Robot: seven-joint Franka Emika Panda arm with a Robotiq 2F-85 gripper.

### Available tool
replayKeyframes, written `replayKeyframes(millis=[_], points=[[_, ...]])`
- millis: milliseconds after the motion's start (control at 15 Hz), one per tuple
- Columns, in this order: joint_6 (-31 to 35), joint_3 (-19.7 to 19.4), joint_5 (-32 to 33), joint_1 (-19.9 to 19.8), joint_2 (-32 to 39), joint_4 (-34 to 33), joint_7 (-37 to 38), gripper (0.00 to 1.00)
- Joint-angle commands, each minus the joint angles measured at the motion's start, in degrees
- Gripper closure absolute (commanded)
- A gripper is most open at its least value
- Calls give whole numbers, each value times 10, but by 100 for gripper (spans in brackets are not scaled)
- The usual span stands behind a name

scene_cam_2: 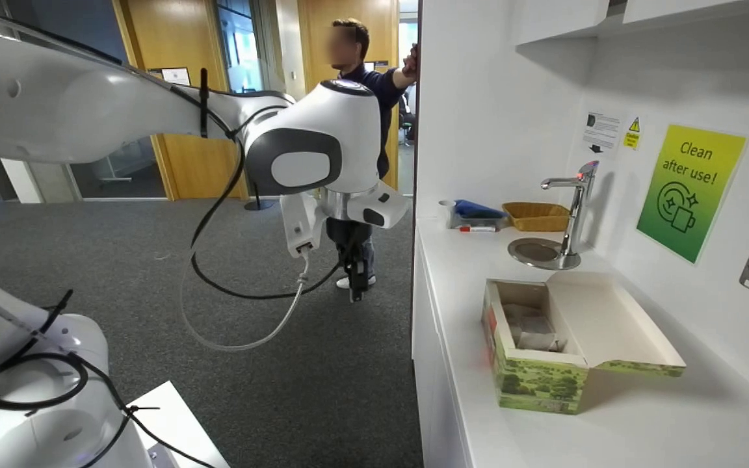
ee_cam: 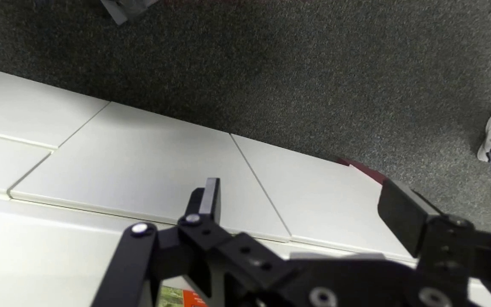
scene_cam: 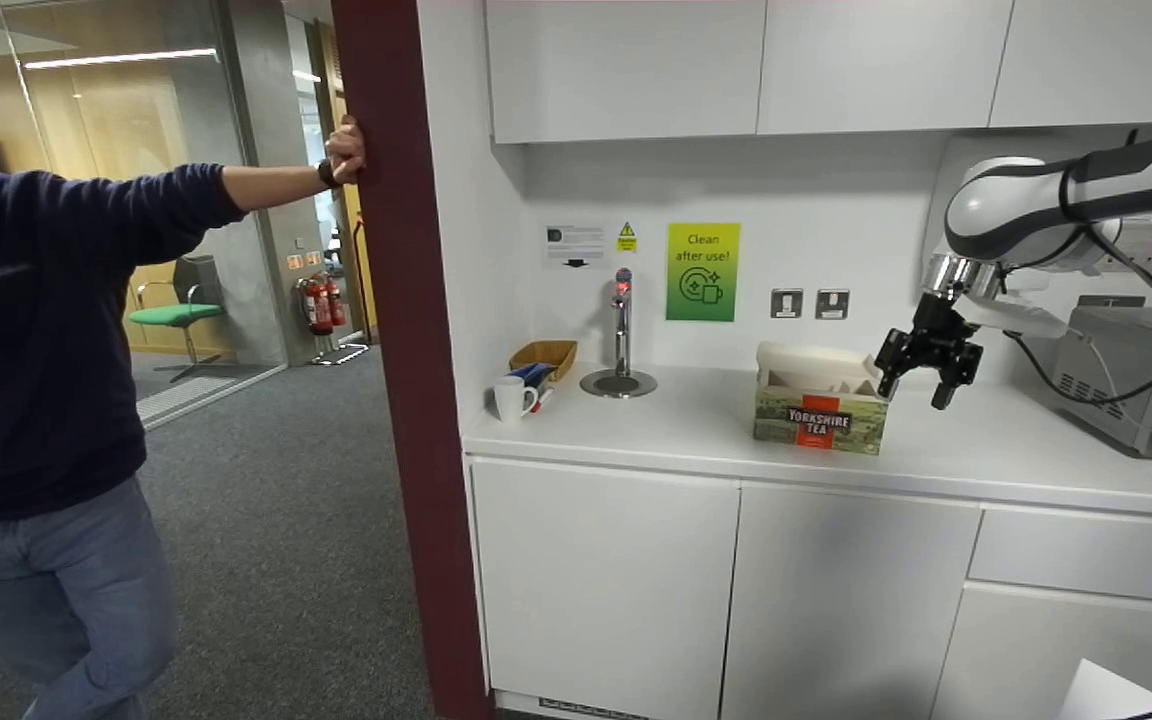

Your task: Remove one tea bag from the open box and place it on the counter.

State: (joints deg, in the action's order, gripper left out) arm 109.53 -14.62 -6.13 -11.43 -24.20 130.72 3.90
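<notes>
- Box (scene_cam_2: 540, 383): upright green-and-cream carton, orange-red strip on one side, standing on the table (scene_cam: 656, 435); lid (scene_cam_2: 621, 318) folded open.
- Contents (scene_cam_2: 534, 331): brownish, below the rim; single pieces indistinguishable.
- Table: long, flat, white.

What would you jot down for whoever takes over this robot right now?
The gripper is open and holding nothing, out in front of the counter rather than over it.
The box stands on the counter, lid open, contents showing; no single tea bag can be made out.
Done: lid is open; no tea bag is seen outside the box.
Left: reach in, take one tea bag, set it on the counter.
</notes>
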Motion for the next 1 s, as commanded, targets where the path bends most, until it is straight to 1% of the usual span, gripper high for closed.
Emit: replayKeyframes(millis=[0,333,733,933], points=[[13,-1,-10,-16,53,-57,29,0],[39,-21,-35,-24,127,-140,34,0],[38,-47,-119,-34,226,-259,22,0],[32,-52,-149,-47,278,-316,22,0]])
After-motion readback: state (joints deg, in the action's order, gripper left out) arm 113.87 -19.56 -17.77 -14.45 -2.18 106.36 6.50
